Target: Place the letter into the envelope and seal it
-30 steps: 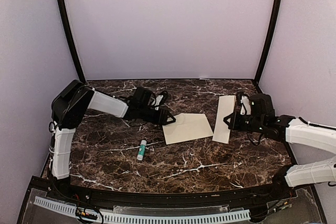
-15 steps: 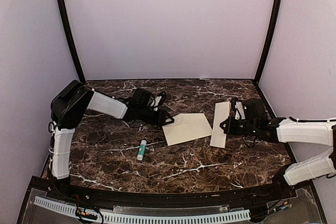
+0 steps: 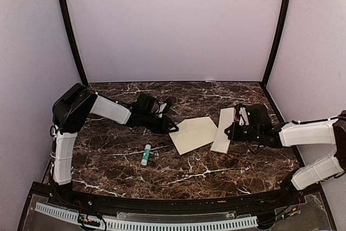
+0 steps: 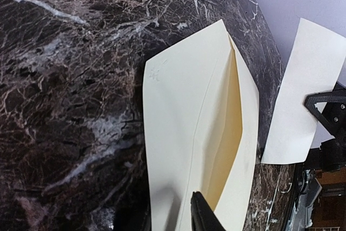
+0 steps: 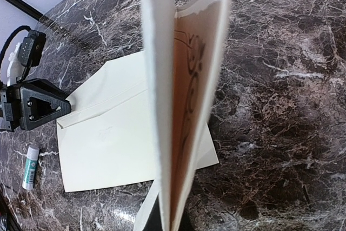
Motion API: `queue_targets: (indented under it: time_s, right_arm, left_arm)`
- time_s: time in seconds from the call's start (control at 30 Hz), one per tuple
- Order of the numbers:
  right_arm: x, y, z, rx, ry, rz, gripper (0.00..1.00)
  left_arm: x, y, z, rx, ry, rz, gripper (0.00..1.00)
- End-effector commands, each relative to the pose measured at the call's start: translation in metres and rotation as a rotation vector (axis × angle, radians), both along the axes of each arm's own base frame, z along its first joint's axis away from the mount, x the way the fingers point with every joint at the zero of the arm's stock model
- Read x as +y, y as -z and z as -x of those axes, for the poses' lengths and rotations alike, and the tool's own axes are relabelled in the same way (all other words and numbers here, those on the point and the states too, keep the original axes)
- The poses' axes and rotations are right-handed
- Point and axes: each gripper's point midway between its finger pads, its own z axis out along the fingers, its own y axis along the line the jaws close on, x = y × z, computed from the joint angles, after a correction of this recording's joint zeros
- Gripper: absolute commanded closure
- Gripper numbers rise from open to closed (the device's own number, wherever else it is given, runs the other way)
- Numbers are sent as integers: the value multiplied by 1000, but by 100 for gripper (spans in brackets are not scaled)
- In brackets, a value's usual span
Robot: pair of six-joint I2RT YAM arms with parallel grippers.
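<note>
Left gripper [image 3: 174, 129], fingers narrow, grip unclear, could let the envelope [image 3: 194, 133] mouth flop shut before the letter [image 3: 223, 131], pinched in right gripper [image 3: 231, 130], arrives from 3 o'clock.

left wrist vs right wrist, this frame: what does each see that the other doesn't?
Left wrist only: the envelope with its mouth gaping, so the inside of the pocket shows. Right wrist only: the glue stick lying on the table, and the brown ornate print inside the folded letter, seen edge-on. Both: envelope, letter and the marble table; the letter is not yet in the envelope.
</note>
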Motion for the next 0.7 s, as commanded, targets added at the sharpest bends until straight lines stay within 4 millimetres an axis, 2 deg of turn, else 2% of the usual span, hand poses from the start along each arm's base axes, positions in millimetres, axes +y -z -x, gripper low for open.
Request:
queue_targets:
  time_s: [0.0, 0.43, 0.67]
  right_arm:
    - [2, -1, -3, -29, 7, -8, 100]
    - [1, 5, -3, -28, 12, -5, 100]
    - [1, 7, -4, -29, 12, 0, 100]
  left_arm:
    - [-1, 16, 23, 106, 38, -5, 79]
    - [-21, 3, 28, 151, 84, 99, 83]
    - [-31, 7, 30, 166, 93, 97, 83]
